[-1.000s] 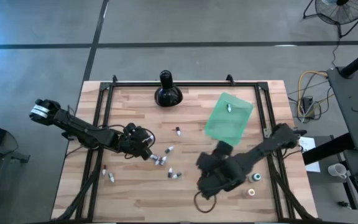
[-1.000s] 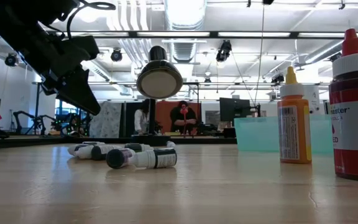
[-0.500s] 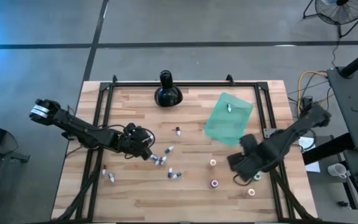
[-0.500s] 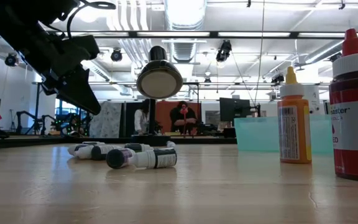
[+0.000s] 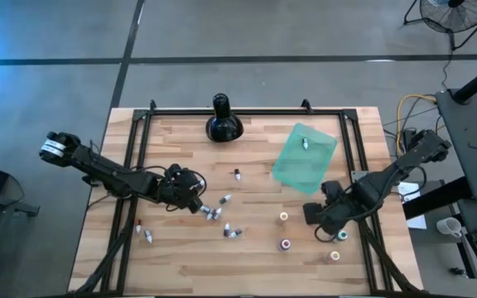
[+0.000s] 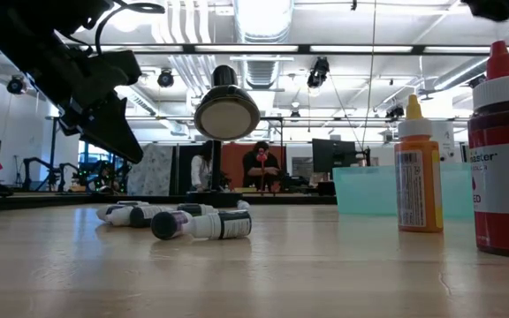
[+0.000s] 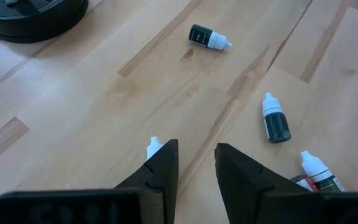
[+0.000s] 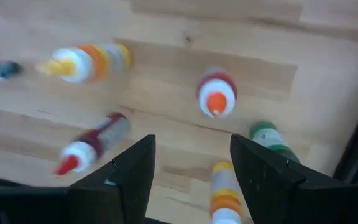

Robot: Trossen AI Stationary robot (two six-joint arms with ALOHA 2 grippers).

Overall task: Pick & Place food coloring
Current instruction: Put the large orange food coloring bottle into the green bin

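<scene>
Since the earlier frame, the right gripper (image 5: 315,213) has been pulled back toward 3 o'clock, so two more bottles are uncovered. Its fingers are held apart and nothing is gripped. Upright droppers (image 5: 285,243) are seen at 5 o'clock. The left gripper (image 5: 195,194) is kept low at 9 o'clock, fingers (image 7: 160,167) slightly apart, a vial (image 7: 152,147) just beside one. More vials (image 5: 214,213) are scattered mid-table.

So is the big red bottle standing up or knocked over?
Standing up. In the low view the red bottle sits on its base on the table, pointed cap on top.
</scene>
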